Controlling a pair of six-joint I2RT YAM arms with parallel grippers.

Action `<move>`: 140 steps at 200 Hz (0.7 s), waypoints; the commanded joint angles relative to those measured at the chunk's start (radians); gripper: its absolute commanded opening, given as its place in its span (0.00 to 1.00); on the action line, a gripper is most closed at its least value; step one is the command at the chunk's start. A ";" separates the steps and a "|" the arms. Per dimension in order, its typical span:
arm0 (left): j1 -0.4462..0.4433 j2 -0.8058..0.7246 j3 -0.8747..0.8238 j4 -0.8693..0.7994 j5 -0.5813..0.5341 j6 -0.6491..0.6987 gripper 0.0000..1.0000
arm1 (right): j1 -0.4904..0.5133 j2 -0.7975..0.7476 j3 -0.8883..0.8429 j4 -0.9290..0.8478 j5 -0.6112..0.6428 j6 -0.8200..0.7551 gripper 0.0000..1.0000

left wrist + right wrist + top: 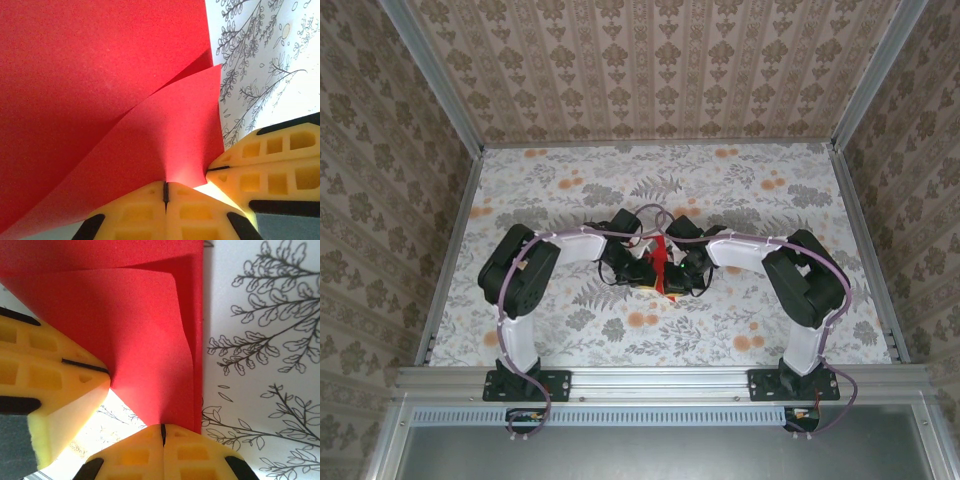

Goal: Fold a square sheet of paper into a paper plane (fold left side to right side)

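The square sheet of paper (663,258) is bright red and partly folded, lying at the table's middle with its near edge pinched by both grippers. In the left wrist view the red paper (100,100) curves in layers, and my left gripper (166,186) is shut on its lower edge. The right gripper's yellow fingers (270,160) pinch the same edge just to the right. In the right wrist view the paper (145,330) shows folded layers; my right gripper (162,429) is shut on its bottom edge, and the left gripper's fingers (50,370) grip it from the left.
The table (570,190) wears a cloth printed with grey leaves and orange flowers. Patterned walls and metal rails (450,250) enclose it on three sides. Both arms bend inward, their wrists nearly touching at the centre.
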 commanded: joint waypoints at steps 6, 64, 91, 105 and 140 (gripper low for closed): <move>0.037 0.021 -0.019 -0.035 -0.075 0.031 0.00 | 0.002 0.047 -0.017 -0.112 0.079 -0.022 0.00; 0.120 0.003 -0.034 -0.078 -0.117 0.084 0.00 | 0.002 0.036 -0.027 -0.127 0.085 -0.026 0.00; 0.168 -0.004 -0.038 -0.099 -0.133 0.116 0.00 | 0.002 0.031 -0.028 -0.129 0.084 -0.026 0.00; 0.194 -0.007 -0.044 -0.105 -0.136 0.129 0.00 | 0.002 0.029 -0.028 -0.129 0.084 -0.026 0.00; 0.261 -0.015 -0.043 -0.115 -0.138 0.153 0.00 | 0.002 0.021 -0.026 -0.122 0.076 -0.028 0.00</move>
